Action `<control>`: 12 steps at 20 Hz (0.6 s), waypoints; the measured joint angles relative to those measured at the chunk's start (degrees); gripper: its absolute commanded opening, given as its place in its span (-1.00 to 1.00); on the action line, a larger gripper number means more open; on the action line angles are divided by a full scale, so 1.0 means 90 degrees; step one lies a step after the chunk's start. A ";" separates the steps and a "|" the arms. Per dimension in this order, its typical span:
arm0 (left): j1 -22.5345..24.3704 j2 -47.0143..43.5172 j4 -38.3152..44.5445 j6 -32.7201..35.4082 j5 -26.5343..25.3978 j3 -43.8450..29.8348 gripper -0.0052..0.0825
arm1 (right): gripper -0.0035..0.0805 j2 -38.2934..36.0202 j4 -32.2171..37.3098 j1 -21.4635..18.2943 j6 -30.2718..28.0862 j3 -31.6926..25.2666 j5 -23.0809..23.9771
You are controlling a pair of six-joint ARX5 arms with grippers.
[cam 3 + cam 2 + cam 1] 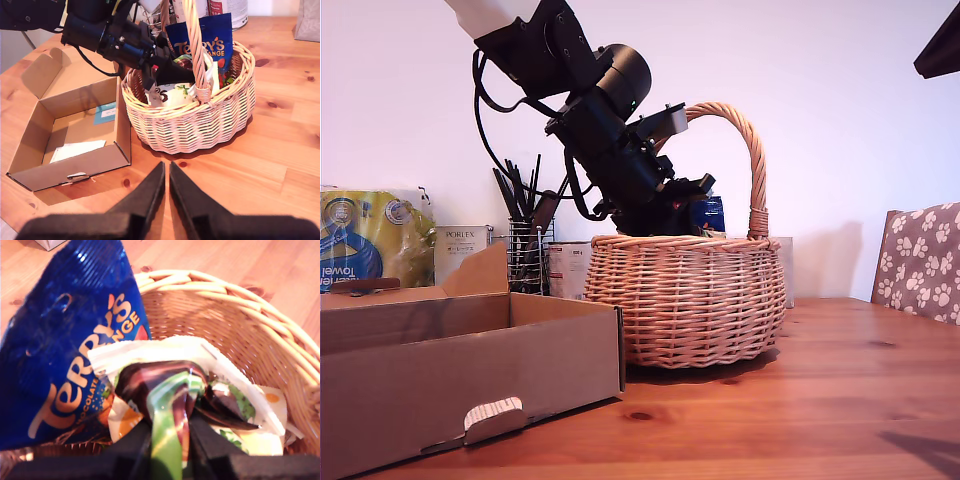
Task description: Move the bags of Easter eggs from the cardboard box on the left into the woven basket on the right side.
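The woven basket [685,300] stands on the wooden table. My first gripper [170,432] reaches down inside it, shut on a crinkly bag of Easter eggs [167,385] printed green, dark brown and white. A blue Terry's bag [65,355] leans against the basket wall beside it, and pale packets [265,420] lie underneath. The cardboard box [470,350] sits at the exterior view's left; in the second wrist view it [30,125] holds a white sheet and a blue card. My second gripper [166,167] hovers shut above the table, in front of the basket [190,125].
Behind the box stand a black wire utensil holder [525,250], a white Porlex carton [460,250] and a yellow and blue towel pack [370,240]. A paw-print chair back [925,260] is at the exterior view's right. Tins [230,10] stand behind the basket.
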 measured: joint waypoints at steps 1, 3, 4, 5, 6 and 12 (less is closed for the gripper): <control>0.0000 0.0000 -0.0046 0.0000 -0.0010 0.0000 0.12 | -0.95 0.0000 0.0000 0.0000 0.0000 0.0000 0.0000; 0.0000 0.0000 -0.0153 0.0000 -0.0012 0.0000 0.46 | -0.95 0.0000 0.0000 0.0000 0.0000 0.0000 0.0000; 0.0002 -0.0005 -0.0204 0.0002 0.0010 0.0000 0.46 | -0.95 0.0000 0.0002 0.0000 0.0000 0.0000 0.0000; 0.0002 -0.0017 -0.0279 0.0002 0.0015 0.0000 0.46 | -0.95 0.0000 0.0000 0.0000 0.0000 0.0000 0.0000; 0.0002 -0.0044 -0.0352 0.0002 0.0019 0.0000 0.46 | -0.95 0.0000 0.0000 0.0000 0.0000 0.0000 0.0000; 0.0002 -0.0874 -0.0631 0.0002 0.0034 0.0000 0.41 | -0.95 0.0000 0.0000 0.0000 0.0000 0.0000 0.0000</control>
